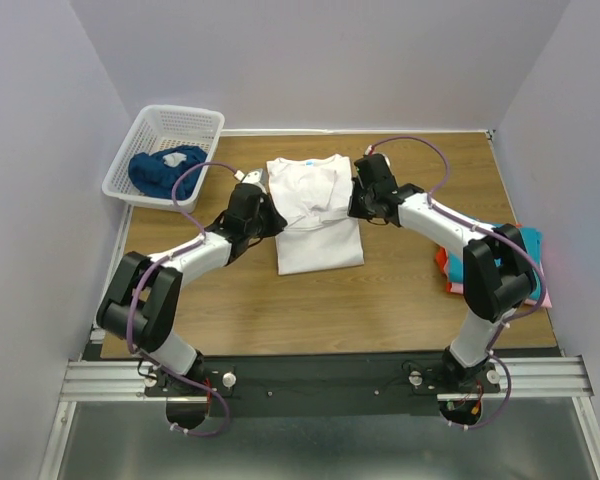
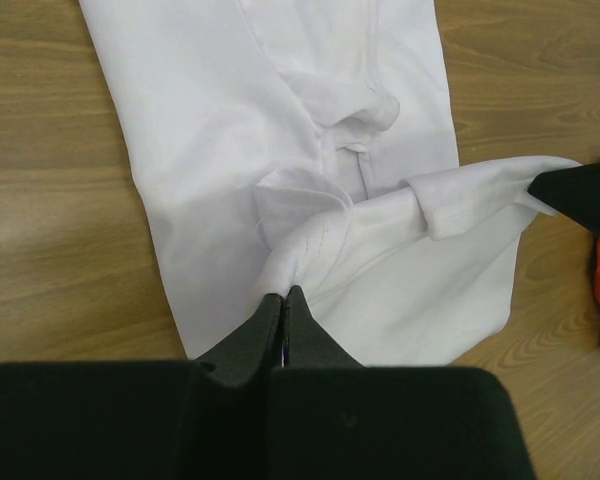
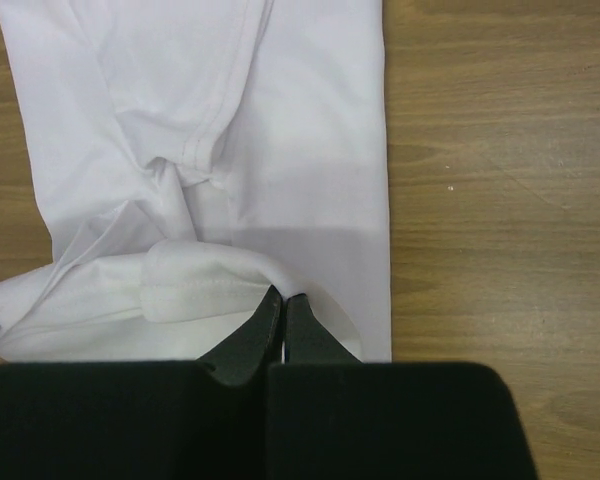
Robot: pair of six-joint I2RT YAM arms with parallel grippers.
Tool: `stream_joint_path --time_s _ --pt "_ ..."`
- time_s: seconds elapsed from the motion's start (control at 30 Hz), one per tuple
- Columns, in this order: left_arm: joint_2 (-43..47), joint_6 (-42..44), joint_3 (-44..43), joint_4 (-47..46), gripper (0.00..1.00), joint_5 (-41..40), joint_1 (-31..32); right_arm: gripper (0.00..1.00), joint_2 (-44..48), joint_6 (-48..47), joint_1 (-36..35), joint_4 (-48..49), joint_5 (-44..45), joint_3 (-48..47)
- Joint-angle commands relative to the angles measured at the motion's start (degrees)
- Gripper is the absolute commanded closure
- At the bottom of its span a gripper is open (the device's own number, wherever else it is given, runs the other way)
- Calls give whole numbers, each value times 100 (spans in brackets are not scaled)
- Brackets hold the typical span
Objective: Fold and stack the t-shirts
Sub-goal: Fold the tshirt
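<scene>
Left of the left pincer, dark blue clothing is kept in a basket. This pincer is closed on a fold of the white t-shirt, spread between both pincers on the table. The opposite edge is pinched by the right pincer, probably so the near end can be folded over the rest. Right of it, folded shirts are stacked.

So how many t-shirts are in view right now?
5: white t-shirt in the middle; dark blue t-shirt in the basket; teal t-shirt, red-orange t-shirt and pink t-shirt stacked at the right edge. The right arm partly covers that stack, so more may be hidden.
</scene>
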State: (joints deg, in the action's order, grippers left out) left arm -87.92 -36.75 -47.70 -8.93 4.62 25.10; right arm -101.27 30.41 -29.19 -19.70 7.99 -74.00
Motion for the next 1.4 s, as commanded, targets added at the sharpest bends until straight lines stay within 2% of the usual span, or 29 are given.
stream_joint_path --time_s 0.0,0.47,0.57,0.6,0.67,0.7,0.73,0.8,0.83,0.87,0.9,1.03,1.13,1.27,1.37 --pt "-366 283 -318 -118 100 337 -128 99 -208 -71 62 133 -25 -299" --pt "-1052 432 -591 -179 100 575 -348 99 -938 -167 282 169 -210 -730" --pt "-1201 441 -687 -197 87 557 -357 96 -1139 -150 335 177 -271 -809" --pt "-1227 432 -714 -206 85 549 -357 93 -1140 -150 352 186 -315 -844" --pt "-1271 432 -775 -188 74 513 -375 86 -1263 -150 396 195 -350 -941" --pt "-1272 423 -802 -179 66 513 -401 74 -1289 -158 405 186 -377 -976" --pt "-1219 423 -845 -145 41 470 -418 63 -1290 -202 431 186 -412 -1011" --pt "-1123 502 -916 -39 10 391 -462 41 -1220 -255 432 186 -456 -1081" --pt "-965 520 -960 66 3 347 -471 34 -1167 -290 432 186 -473 -1073" --pt "-868 529 -1021 84 2 294 -471 27 -1001 -308 432 178 -517 -1056" --pt "-658 494 -987 58 2 320 -471 0 -904 -325 432 195 -570 -960" --pt "-148 353 -645 -135 2 487 -436 0 -341 -334 432 239 -1053 -476" --pt "476 213 5 -232 2 522 -401 0 -68 -317 388 432 -1738 16" --pt "1232 98 761 -241 2 417 -401 0 -41 -291 151 739 -2301 315" --pt "1900 81 1306 -136 2 224 -401 0 -226 -291 -25 862 -2407 290"
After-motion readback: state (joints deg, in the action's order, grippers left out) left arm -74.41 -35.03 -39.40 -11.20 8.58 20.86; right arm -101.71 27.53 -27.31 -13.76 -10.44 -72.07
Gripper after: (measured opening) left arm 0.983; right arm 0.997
